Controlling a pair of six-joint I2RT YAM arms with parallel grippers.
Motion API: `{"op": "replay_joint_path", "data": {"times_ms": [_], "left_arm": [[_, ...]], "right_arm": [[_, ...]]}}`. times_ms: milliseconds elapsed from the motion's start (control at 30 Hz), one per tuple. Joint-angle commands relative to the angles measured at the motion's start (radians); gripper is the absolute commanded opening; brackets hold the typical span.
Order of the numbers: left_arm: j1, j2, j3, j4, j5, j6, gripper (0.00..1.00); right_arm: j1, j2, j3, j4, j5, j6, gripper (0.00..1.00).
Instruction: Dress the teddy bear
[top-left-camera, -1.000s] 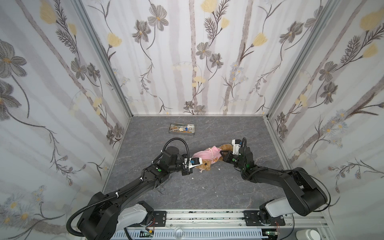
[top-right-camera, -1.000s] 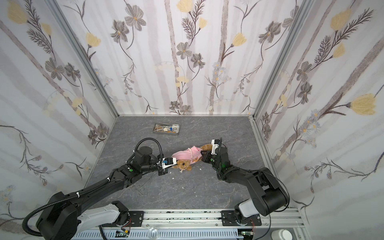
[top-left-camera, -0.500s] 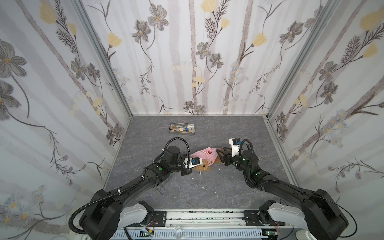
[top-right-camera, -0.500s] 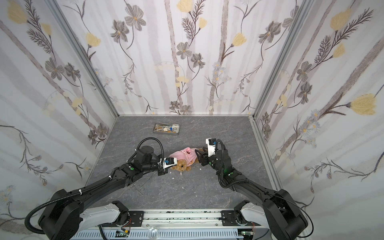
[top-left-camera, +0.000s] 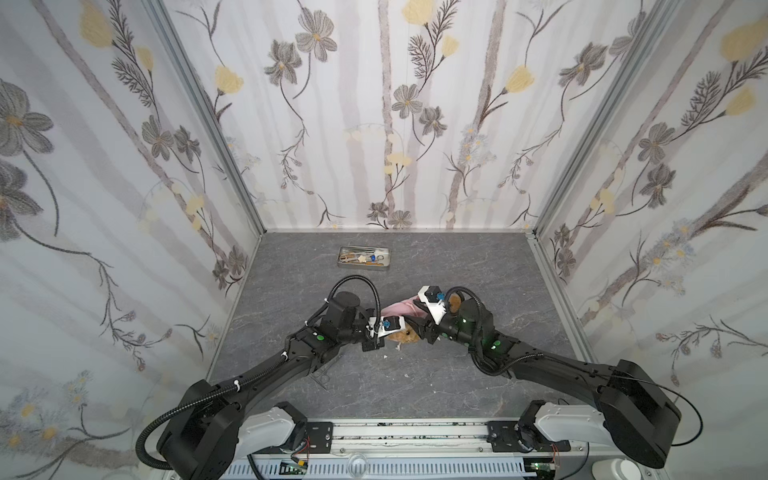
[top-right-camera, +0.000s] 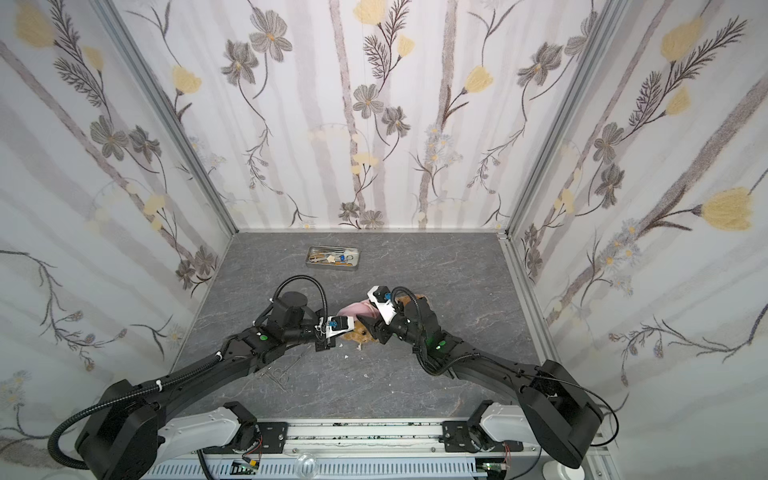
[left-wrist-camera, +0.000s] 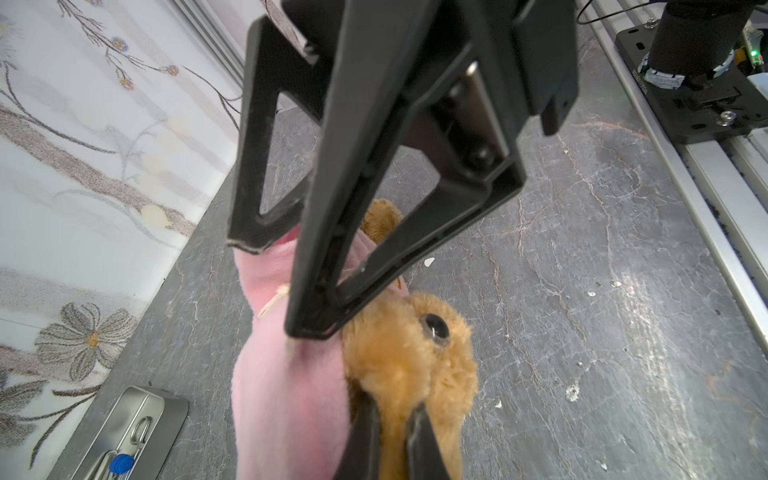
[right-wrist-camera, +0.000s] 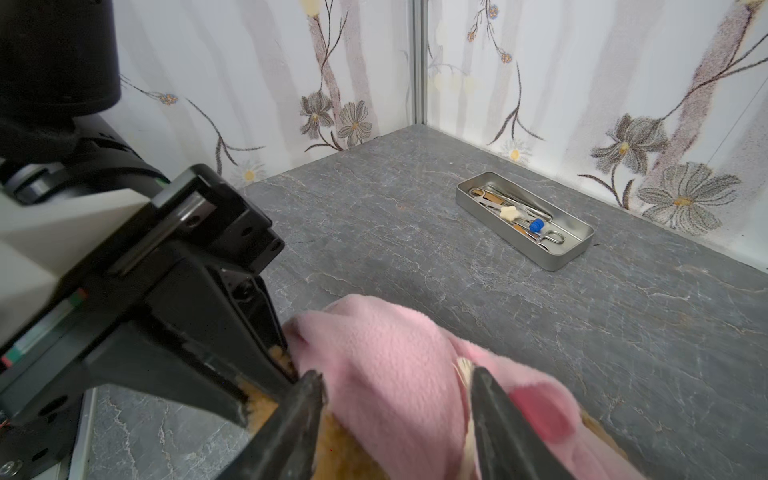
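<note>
The bear (top-left-camera: 405, 336) lies in the middle of the desk (top-left-camera: 395, 386), head toward the near side and body under a pink shirt (top-left-camera: 399, 309). The left pincer (left-wrist-camera: 390, 409) is clamped tight on fur at the bear's head. The right pincer (right-wrist-camera: 395, 376) stands partly open, its jaws straddling a fold of the shirt beside the head. A metal tray (top-left-camera: 365, 257) sits well apart, on the far side.
</note>
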Motion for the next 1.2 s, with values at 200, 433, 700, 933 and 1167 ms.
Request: {"op": "replay_joint_path", "data": {"times_ms": [200,433,700,933,1167], "left_arm": [[-0.019,-0.004,-0.001,0.004,-0.027,0.05,0.0],[-0.035,-0.026,-0.011,0.004,-0.045,0.079,0.0],[-0.062,-0.04,-0.032,0.004,-0.062,0.113,0.0],[-0.064,-0.065,-0.022,0.017,-0.09,0.001,0.0],[-0.063,-0.05,-0.017,0.161,-0.328,-0.538,0.0]], "right_arm": [[0.002,0.114,0.061,-0.057,-0.101,-0.042,0.57],[-0.015,0.214,0.137,-0.1,-0.022,0.043,0.2],[-0.09,0.291,0.233,-0.12,0.015,0.345,0.02],[-0.142,0.347,0.329,-0.291,0.113,0.398,0.11],[-0.181,0.155,0.283,-0.218,-0.039,0.22,0.44]]}}
